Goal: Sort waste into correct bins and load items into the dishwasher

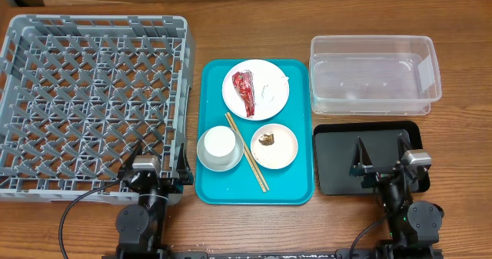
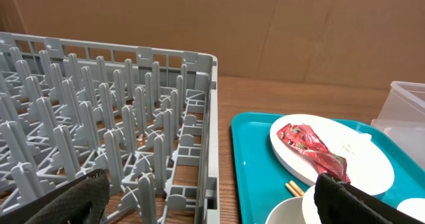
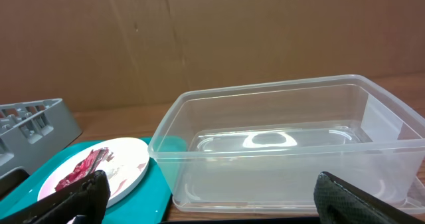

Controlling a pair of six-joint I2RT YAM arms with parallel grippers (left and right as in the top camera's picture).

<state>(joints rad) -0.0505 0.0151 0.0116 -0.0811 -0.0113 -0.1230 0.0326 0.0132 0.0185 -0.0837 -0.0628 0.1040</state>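
Note:
The grey dish crate [image 1: 92, 105] stands at the left. On the teal tray [image 1: 257, 190] lie a large white plate [image 1: 270, 97] with a crumpled red wrapper [image 1: 245, 90] and rice grains, a smaller plate [image 1: 286, 153] with a brown scrap [image 1: 267, 141], a white bowl holding a cup [image 1: 219, 145], and chopsticks [image 1: 247, 151]. The clear tub [image 1: 374, 74] and the black tray [image 1: 338, 167] are at the right. My left gripper [image 1: 159, 161] is open over the crate's near right corner. My right gripper [image 1: 382, 155] is open over the black tray. The tissue is not in view.
The wrapper on its plate shows in the left wrist view [image 2: 312, 147] and in the right wrist view [image 3: 83, 167]. The clear tub [image 3: 279, 144] fills the right wrist view. A cardboard wall stands behind the table.

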